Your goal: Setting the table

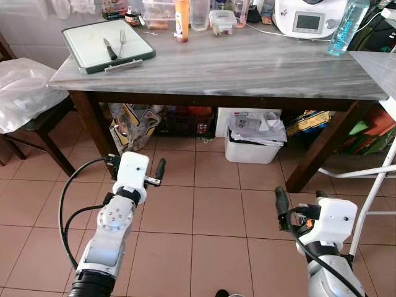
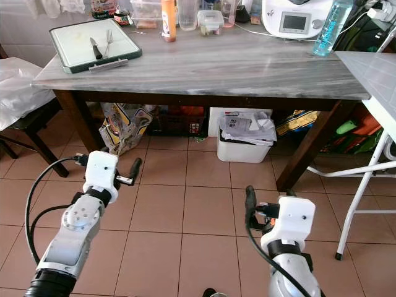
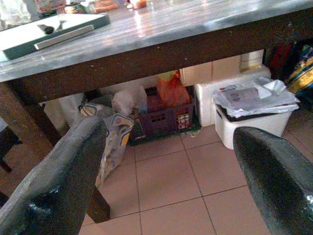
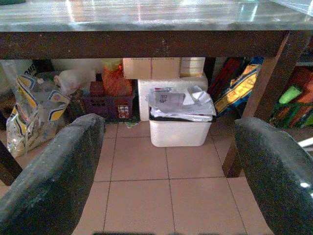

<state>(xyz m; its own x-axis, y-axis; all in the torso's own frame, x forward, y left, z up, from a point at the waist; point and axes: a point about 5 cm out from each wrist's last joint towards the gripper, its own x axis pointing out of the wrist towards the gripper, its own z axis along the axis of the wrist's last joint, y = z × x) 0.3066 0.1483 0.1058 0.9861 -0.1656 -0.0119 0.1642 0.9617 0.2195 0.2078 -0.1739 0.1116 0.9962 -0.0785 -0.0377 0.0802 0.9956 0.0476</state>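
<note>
Both grippers hang at about bench-top height over the tiled floor, short of the bench (image 1: 247, 68): the left gripper (image 1: 159, 170) and the right gripper (image 1: 281, 201) each have their fingers spread wide and hold nothing. On the bench's far left corner sits a green-rimmed tray (image 1: 133, 59) carrying a knife (image 1: 110, 49) and a fork (image 1: 122, 42), lying side by side with their lengths pointing away from the robot. They lie ahead, nearer the left arm.

Knife (image 1: 109, 48), black handle, and fork (image 1: 122, 42): flat, side by side, on green-rimmed tray (image 1: 80, 64), desk 10 o'clock corner.
</note>
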